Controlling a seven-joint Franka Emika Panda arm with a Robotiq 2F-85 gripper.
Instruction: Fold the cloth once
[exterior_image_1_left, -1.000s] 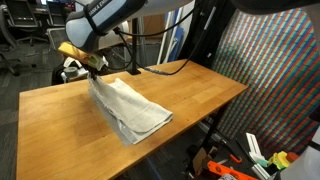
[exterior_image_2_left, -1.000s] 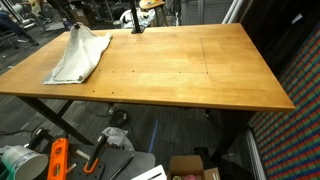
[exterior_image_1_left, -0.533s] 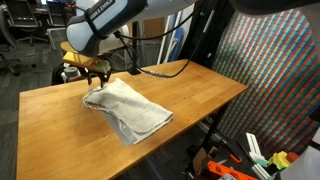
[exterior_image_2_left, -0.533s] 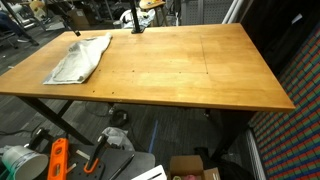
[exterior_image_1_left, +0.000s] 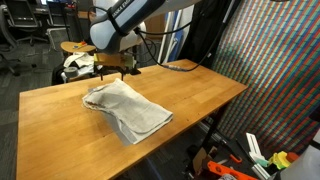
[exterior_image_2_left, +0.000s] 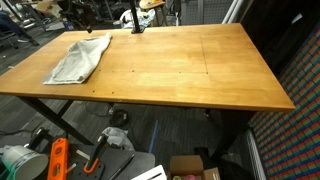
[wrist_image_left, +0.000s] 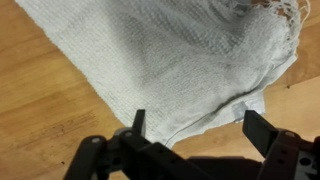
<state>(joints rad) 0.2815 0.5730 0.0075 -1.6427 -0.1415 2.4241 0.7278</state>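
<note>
An off-white cloth (exterior_image_1_left: 125, 108) lies rumpled but flat on a wooden worktop (exterior_image_1_left: 205, 95), toward one end of it and close to a long edge. The robot's hand (wrist_image_left: 197, 125) hangs just above the cloth's edge, fingers spread wide apart and gripping nothing.

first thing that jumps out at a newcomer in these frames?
The off-white cloth lies rumpled, apparently folded over, near one end of the big wooden table. The gripper hovers just above the cloth's far edge with its jaws wide open and nothing in them; the wrist view looks straight down onto the fabric. In an exterior view a multicoloured mesh panel beside the table also catches the eye.
</note>
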